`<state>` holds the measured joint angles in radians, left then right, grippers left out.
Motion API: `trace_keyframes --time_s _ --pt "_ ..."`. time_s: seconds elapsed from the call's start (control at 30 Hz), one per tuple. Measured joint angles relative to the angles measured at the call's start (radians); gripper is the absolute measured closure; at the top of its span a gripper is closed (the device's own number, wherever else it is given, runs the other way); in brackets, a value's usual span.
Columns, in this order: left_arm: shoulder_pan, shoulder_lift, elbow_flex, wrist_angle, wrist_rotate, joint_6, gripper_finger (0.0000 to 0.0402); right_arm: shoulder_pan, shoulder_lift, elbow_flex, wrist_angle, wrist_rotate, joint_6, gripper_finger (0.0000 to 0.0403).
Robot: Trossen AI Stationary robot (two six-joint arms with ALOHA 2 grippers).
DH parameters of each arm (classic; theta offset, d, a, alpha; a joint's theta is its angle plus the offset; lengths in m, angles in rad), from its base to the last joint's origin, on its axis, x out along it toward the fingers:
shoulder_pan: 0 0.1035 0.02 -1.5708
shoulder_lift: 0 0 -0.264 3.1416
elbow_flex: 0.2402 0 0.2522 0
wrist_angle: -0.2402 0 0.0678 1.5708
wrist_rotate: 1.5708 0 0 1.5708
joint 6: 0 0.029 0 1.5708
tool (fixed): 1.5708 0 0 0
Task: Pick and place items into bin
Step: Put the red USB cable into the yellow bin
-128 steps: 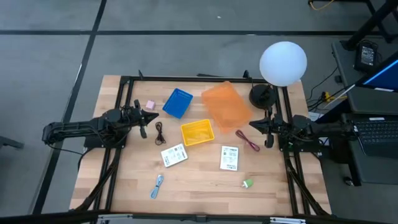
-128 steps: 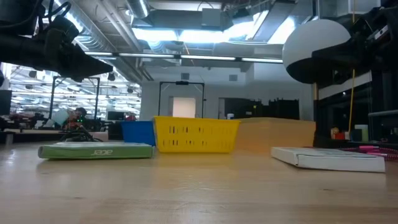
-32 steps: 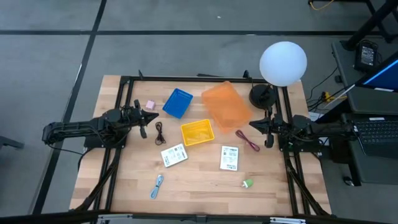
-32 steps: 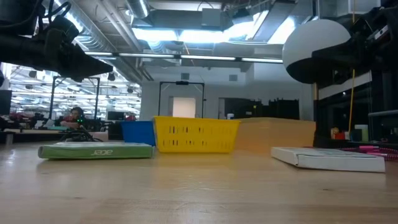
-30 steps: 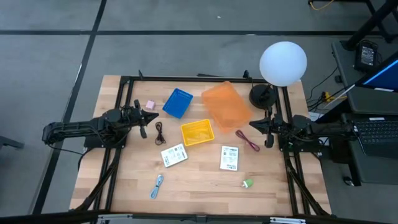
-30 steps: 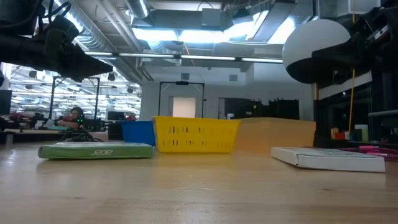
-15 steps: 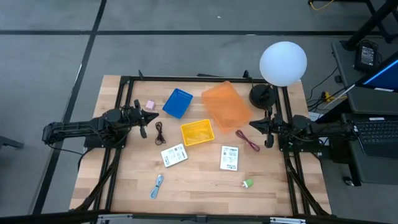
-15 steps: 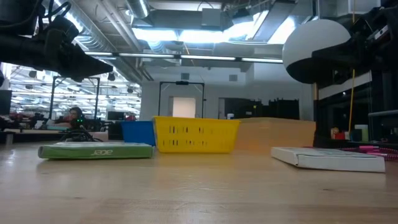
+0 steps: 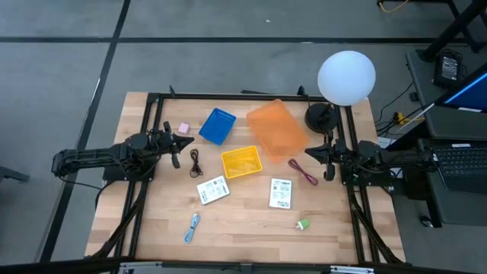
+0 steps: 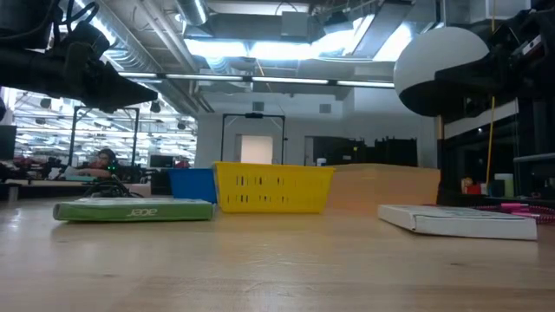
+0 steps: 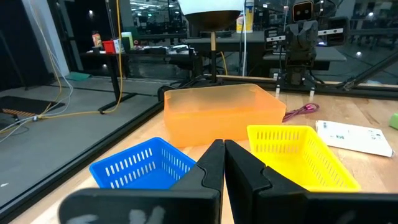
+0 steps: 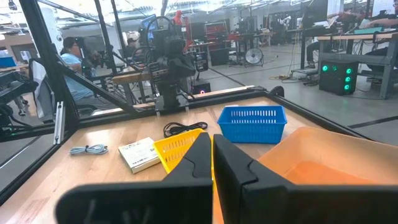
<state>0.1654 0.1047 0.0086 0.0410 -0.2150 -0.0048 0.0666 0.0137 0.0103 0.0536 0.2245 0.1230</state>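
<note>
Three bins: blue, yellow, orange. Two white packets. Two cords: black, dark-red. One pink block. One green piece. One blue-silver piece. One white globe lamp.

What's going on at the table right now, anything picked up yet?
Nothing is picked up yet. The left gripper and right gripper wait at opposite table edges, jaws shut and empty. The yellow basket, blue basket and orange bin look empty. The two packets, black cord, red cord, pink block, green piece and blue piece lie loose on the table.
</note>
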Motion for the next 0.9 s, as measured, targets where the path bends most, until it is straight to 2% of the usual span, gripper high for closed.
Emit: trace_keyframes --time_s 0.57,0.9 --pt "0.0 0.0 0.0 0.004 0.006 -0.014 0.0396 0.0 0.0 0.0 0.0 0.002 -0.199 0.0402" --pt "0.0 0.0 0.0 0.007 0.085 -0.02 0.0396 0.0 0.0 0.0 0.02 0.009 -0.186 0.0402"
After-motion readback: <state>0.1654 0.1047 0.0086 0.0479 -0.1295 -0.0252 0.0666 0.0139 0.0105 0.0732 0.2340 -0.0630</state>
